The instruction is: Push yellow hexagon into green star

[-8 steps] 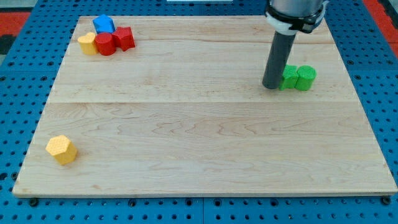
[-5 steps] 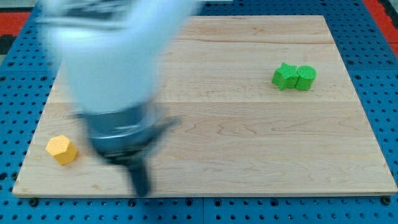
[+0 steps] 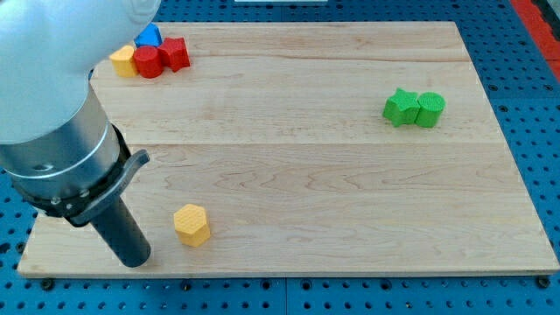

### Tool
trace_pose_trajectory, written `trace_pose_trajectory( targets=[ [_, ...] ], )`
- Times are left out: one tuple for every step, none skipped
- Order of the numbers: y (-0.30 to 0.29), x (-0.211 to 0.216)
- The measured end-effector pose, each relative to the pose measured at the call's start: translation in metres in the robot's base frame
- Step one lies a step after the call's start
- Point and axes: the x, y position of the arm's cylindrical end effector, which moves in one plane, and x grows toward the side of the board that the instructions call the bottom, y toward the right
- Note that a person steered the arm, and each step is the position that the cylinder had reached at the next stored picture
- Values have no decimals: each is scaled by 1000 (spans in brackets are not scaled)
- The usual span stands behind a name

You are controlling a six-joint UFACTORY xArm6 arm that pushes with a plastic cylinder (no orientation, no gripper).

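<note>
I am judging the yellow hexagon [image 3: 192,225] light and slippery, so my fingerless tip [image 3: 134,259], sitting just left of it, should press its left face toward the green star [image 3: 401,107].

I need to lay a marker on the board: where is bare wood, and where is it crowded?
Bare: the wide middle between the yellow hexagon and green star. Crowded: top-left cluster around the red block, and bottom-left, where my tip stands left of the hexagon.
</note>
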Motion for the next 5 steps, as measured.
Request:
trace_pose_trajectory(
  targets=[
    [45,-36],
    [62,-71],
    [111,-38],
    [109,-6],
    [152,-25]
  ],
)
